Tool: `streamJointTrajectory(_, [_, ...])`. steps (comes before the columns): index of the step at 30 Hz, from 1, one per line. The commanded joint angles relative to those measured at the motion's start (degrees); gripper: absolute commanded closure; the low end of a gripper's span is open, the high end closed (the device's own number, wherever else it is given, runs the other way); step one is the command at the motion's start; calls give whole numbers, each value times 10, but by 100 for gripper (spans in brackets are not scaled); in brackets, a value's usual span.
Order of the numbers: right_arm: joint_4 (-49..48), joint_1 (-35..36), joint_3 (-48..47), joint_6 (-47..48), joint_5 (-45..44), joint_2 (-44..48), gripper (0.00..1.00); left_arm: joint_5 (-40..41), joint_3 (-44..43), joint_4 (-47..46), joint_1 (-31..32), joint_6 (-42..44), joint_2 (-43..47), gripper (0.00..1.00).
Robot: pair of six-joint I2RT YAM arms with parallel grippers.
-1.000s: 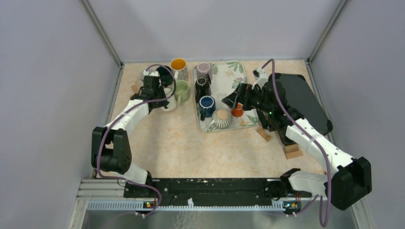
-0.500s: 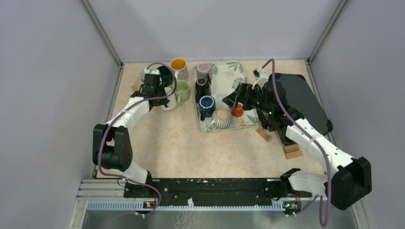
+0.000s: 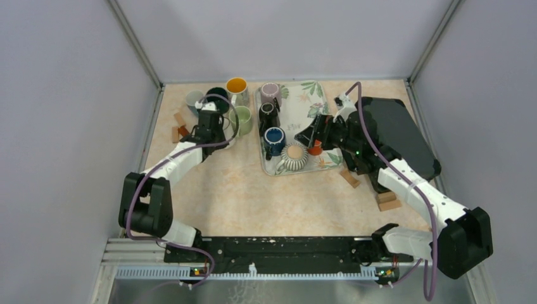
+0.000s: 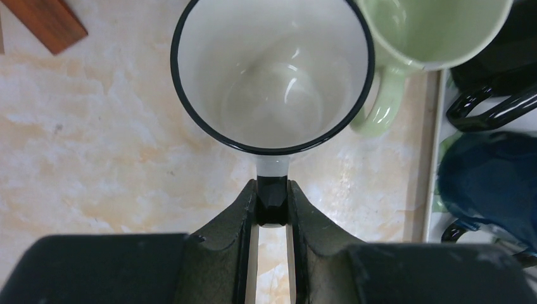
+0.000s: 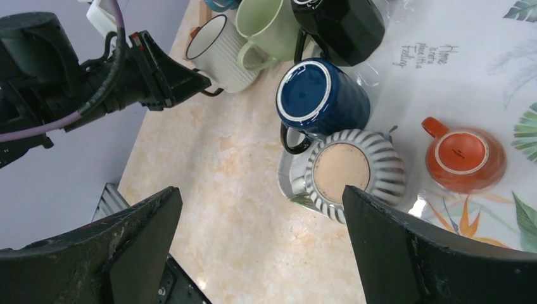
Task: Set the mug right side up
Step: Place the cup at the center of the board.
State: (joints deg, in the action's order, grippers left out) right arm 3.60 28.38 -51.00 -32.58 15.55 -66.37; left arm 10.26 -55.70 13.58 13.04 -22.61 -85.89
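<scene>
My left gripper (image 4: 272,201) is shut on the black handle of a white ribbed mug with a black rim (image 4: 272,76). The mug stands upright on the table with its opening facing up. The right wrist view also shows this mug (image 5: 218,50) and the left gripper (image 5: 201,81). My right gripper (image 5: 259,215) hangs open above the tray with nothing between its fingers. On the flowered tray (image 3: 316,95) a blue mug (image 5: 320,95), a striped white mug (image 5: 351,171), a small orange mug (image 5: 465,155) and a black mug (image 5: 339,19) stand upside down.
A light green mug (image 4: 430,25) stands upright, touching the white mug's right side. Behind are a yellow-lined mug (image 3: 236,85), a dark mug (image 3: 217,95) and a grey mug (image 3: 194,98). Wooden blocks (image 3: 179,123) (image 3: 387,201) lie about. A black board (image 3: 399,133) lies at the right.
My left arm has shifted slightly, still holding the white mug, and the wooden blocks at the left now show. My right gripper stayed in place and open.
</scene>
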Motion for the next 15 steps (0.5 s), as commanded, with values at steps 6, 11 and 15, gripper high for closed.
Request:
streamJointTrajectory(6, [-28,7,9,2,14,0,1,61,68,-50,7,-41,24,88])
streamJointTrajectory(11, [-21,7,9,6,7,0,1,74,51,-58,8,-46,-8,87])
streamJointTrajectory(15, [-17,7,5,7,5,0,1,85,21,-58,7,-35,-37,83])
